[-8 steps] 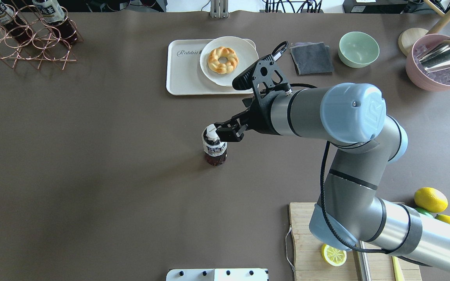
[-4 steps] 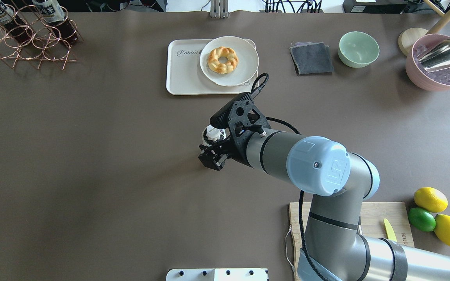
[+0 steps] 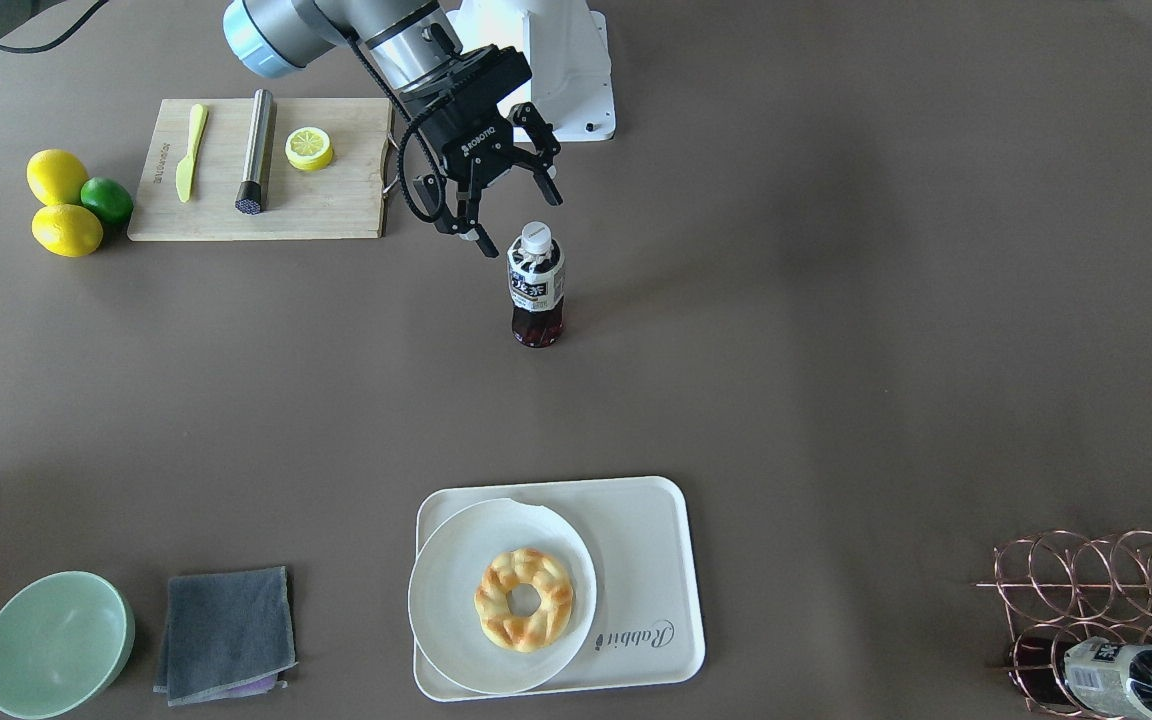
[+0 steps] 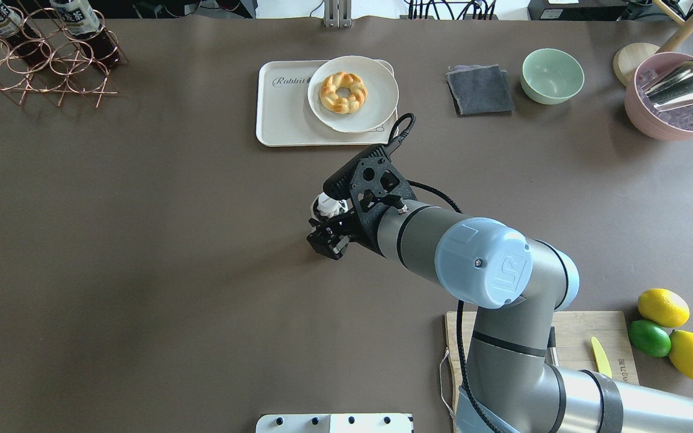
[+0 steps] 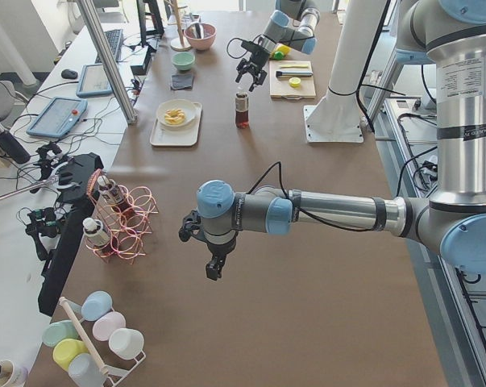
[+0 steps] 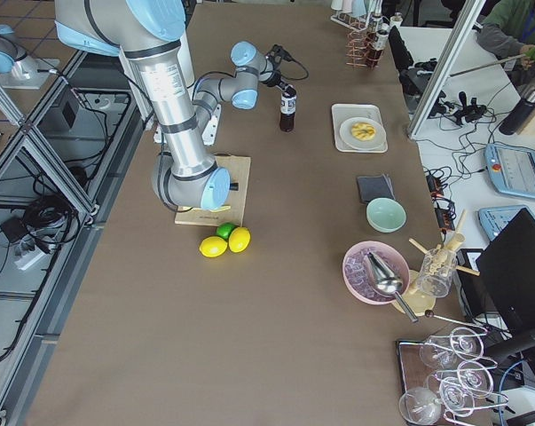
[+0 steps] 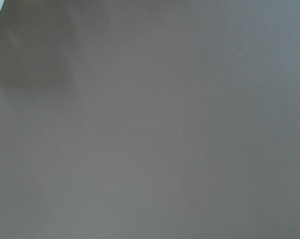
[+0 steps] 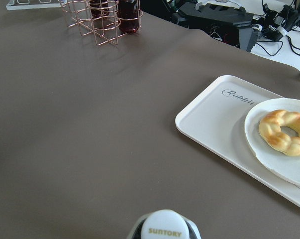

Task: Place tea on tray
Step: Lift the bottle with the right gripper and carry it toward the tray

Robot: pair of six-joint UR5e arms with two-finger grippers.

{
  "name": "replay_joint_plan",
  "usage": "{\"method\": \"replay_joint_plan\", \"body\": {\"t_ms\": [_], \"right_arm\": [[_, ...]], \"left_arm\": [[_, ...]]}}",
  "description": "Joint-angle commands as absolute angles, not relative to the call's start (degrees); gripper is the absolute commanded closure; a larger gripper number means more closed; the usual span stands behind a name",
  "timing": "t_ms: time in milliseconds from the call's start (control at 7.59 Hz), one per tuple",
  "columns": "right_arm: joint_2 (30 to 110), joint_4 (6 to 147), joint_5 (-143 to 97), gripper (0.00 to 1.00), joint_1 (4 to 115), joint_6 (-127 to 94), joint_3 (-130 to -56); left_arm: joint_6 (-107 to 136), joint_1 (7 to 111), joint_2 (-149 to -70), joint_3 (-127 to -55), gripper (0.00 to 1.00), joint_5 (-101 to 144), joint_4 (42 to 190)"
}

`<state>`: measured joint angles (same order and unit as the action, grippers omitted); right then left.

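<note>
Tea (image 3: 536, 290) upright — right gripper (image 3: 523, 225) just beside its top, jaws spread.

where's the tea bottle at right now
In the front-facing view the tea stands upright on the table, centre of the upper half, just below the open right gripper and well above the tray.

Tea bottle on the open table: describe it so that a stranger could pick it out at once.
Near the middle of the brown table, close by the robot's open right hand, stands the tea bottle: clear plastic, dark brown liquid, white cap, black-and-white label. It stands upright and alone, whereas the other bottles sit in the copper wire rack at the table's corner.
</note>
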<state>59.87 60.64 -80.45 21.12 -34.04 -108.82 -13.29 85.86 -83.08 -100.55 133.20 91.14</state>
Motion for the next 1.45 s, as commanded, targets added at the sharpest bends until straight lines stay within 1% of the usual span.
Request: {"method": "replay_joint_plan", "body": {"t_ms": [0, 132, 395, 922, 1054, 1185, 1317], "right_arm": [[59.77, 60.56, -79.54, 0.02, 20.92, -34.45, -108.55], [59.68, 60.56, -79.54, 0.04, 20.74, -34.45, -108.37], [56.18, 60.56, -78.4, 0.06, 20.39, -34.63, -105.66], [57.3, 60.47, -78.49, 0.11, 20.48, -34.63, -105.73], [57.3, 60.47, -78.49, 0.16, 20.48, -34.63, -105.91], [57.22, 60.56, -78.49, 0.37, 20.48, -34.63, -106.0], [57.22, 60.47, -78.49, 0.92, 20.48, -35.67, -106.08]], "left_arm": [[-13.36, 85.87, -82.97, -100.63, 0.02, 133.24, 91.14], [-13.36, 85.87, -82.97, -100.63, 0.02, 133.24, 91.14], [-13.36, 85.87, -82.97, -100.63, 0.02, 133.24, 91.14], [-13.36, 85.87, -82.97, -100.63, 0.02, 133.24, 91.14], [-13.36, 85.87, -83.06, -100.72, 0.02, 133.24, 91.14], [-13.36, 85.87, -82.97, -100.81, 0.02, 133.24, 91.14], [-13.36, 85.87, -82.97, -100.81, 0.02, 133.24, 91.14]]}}
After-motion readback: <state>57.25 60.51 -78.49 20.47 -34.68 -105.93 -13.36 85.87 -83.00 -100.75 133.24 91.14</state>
